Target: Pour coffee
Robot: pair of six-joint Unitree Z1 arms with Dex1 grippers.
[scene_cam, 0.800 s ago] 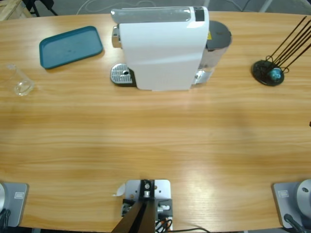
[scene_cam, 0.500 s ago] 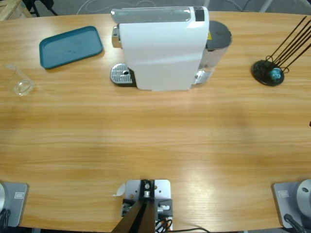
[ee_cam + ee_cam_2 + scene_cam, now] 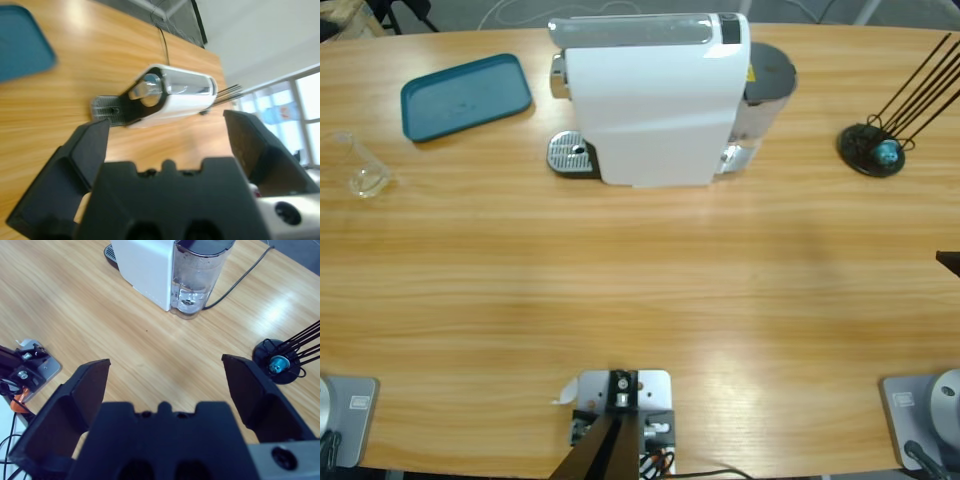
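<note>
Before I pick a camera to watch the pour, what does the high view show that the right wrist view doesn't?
Only the high view shows the teal tray and the clear glass near the table's left edge. Only the right wrist view shows the right tool, jaws open, and the power cable. Both share the white coffee machine, its water tank and the black wire stand.

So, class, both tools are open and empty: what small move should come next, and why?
Probably swing the left tool toward the top front of the coffee machine: its jaws stand open with nothing between them, though the drip tray of the coffee machine holds no cup yet.
</note>
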